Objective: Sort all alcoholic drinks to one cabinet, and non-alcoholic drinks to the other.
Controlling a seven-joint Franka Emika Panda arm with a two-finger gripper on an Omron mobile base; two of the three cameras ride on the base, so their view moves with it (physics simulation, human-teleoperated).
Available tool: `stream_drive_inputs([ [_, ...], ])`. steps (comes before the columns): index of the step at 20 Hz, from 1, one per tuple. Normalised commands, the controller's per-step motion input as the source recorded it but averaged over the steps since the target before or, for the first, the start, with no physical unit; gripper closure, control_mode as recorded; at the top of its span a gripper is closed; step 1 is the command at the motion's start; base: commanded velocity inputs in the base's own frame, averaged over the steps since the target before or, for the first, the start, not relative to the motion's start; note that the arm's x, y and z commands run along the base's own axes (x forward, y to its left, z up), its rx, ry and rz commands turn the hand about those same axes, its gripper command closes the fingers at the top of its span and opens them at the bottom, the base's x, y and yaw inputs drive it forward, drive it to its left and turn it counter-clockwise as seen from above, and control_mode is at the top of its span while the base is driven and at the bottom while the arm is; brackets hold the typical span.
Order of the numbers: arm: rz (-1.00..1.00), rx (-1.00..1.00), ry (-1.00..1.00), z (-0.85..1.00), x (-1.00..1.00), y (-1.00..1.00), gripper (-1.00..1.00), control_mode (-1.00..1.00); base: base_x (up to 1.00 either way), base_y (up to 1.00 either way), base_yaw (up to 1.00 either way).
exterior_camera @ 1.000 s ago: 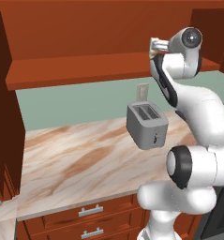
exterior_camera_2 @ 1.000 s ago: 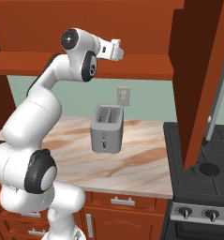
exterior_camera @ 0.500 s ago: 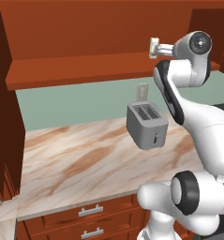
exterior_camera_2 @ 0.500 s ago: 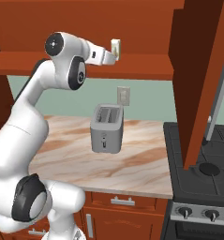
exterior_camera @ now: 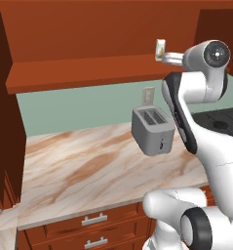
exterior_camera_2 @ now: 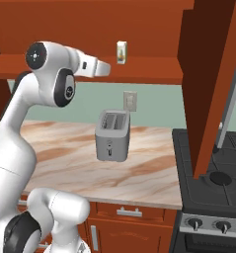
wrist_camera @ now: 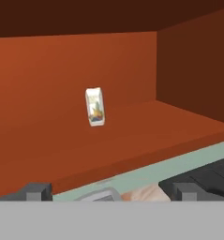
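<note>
The red-brown wooden wall cabinet (wrist_camera: pixel 188 75) fills the upper frame of the hand view, with its side wall at right. Its plank shelf (wrist_camera: pixel 132 136) gives you bare room around the small cream-white carton with yellowish marks (wrist_camera: pixel 94 107), standing upright at centre, well back from the front edge. Judge the carton light, crushable and easily tipped; take it across its flat sides, mid-height. Your gripper (wrist_camera: pixel 111 191) stands apart, empty, short of the shelf.

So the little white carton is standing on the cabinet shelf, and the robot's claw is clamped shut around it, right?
Not quite. The carton does stand on the cabinet shelf, but the gripper is open and apart from it, holding nothing. The hand view shows the carton alone on the shelf, well beyond the fingertips.
</note>
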Motion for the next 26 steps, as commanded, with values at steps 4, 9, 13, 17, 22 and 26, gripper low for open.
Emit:
stream_drive_inputs([
  [4, 0.02, 0.00, 0.00, 0.00, -0.54, 0.19, -1.00, -1.00, 0.00, 0.00, 0.00],
  [9, 0.03, 0.00, -0.01, 0.01, -0.41, 0.17, -1.00, -1.00, 0.00, 0.00, 0.00],
  [13, 0.03, 0.00, 0.00, 0.02, -0.27, 0.07, -1.00, -1.00, 0.00, 0.00, 0.00],
  [17, 0.03, 0.00, 0.00, 0.00, -0.23, 0.04, -1.00, -1.00, 0.00, 0.00, 0.00],
  [22, 0.03, 0.00, 0.00, 0.00, -0.23, 0.04, -1.00, -1.00, 0.00, 0.00, 0.00],
  [26, 0.04, 0.00, 0.00, 0.00, -0.29, 0.08, -1.00, -1.00, 0.00, 0.00, 0.00],
])
